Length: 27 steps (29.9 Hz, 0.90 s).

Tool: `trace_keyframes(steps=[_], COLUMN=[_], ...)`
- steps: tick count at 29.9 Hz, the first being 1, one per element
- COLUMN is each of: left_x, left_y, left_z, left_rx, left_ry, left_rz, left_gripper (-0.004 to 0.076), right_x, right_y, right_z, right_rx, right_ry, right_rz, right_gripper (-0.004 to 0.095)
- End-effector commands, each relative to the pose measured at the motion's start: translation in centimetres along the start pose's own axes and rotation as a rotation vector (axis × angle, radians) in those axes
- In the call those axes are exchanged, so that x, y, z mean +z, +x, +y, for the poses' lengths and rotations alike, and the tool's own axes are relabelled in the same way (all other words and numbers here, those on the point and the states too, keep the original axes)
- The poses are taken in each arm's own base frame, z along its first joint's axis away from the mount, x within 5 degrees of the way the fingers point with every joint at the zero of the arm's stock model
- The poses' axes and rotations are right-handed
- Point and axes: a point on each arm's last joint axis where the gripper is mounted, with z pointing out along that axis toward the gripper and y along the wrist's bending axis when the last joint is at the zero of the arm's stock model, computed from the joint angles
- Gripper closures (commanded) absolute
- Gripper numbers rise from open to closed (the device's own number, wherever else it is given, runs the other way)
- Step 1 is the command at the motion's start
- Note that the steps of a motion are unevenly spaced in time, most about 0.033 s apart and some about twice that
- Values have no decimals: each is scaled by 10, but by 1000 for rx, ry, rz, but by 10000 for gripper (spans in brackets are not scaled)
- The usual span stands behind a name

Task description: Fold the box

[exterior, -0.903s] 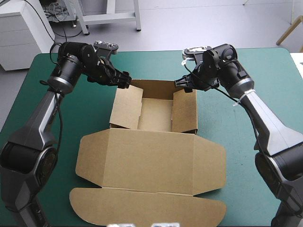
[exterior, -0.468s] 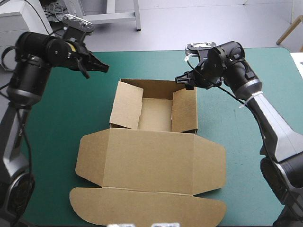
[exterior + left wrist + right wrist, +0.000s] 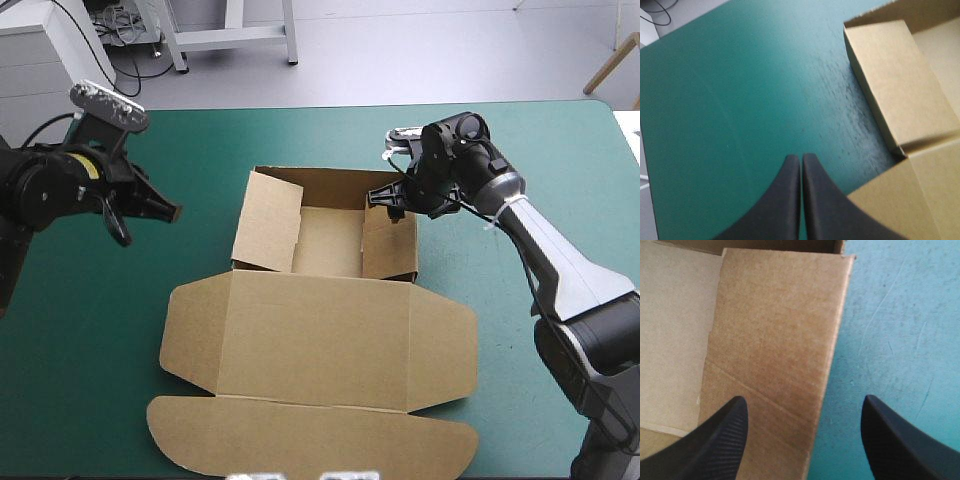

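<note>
The brown box (image 3: 330,330) sits at the middle of the desk (image 3: 520,140), on its teal-green cover. It is an open tray, with its lid (image 3: 310,440) lying flat toward the near edge. The right gripper (image 3: 390,200) is at the far end of the tray's right wall (image 3: 392,238). Its black fingers stand wide apart and hold nothing. In the right wrist view one finger (image 3: 730,435) is over the inside of the box (image 3: 775,330), the other (image 3: 890,440) over the bare cover, with the wall's edge between them. The left gripper (image 3: 165,212) is above the cover, well apart from the tray's left wall (image 3: 268,222). Its fingers (image 3: 790,200) are pressed together, empty, high above the cover.
</note>
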Motion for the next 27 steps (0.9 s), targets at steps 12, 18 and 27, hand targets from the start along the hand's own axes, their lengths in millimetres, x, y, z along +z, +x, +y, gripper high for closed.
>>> trace_keyframes(steps=[12, 18, 27], left_x=[-17, -7, 8], left_y=[124, 179, 252], left_z=[-28, -44, -60], left_rx=[-1, -24, -110], left_ry=[68, 110, 110], left_rz=[46, 69, 111], left_gripper=[734, 734, 734], right_x=[21, 22, 22], right_y=[-7, -8, -9], right_z=[5, 5, 5], right_rx=[-4, -15, -50], right_ry=[-44, -42, -39], right_rz=[20, 12, 1], right_gripper=[468, 648, 927])
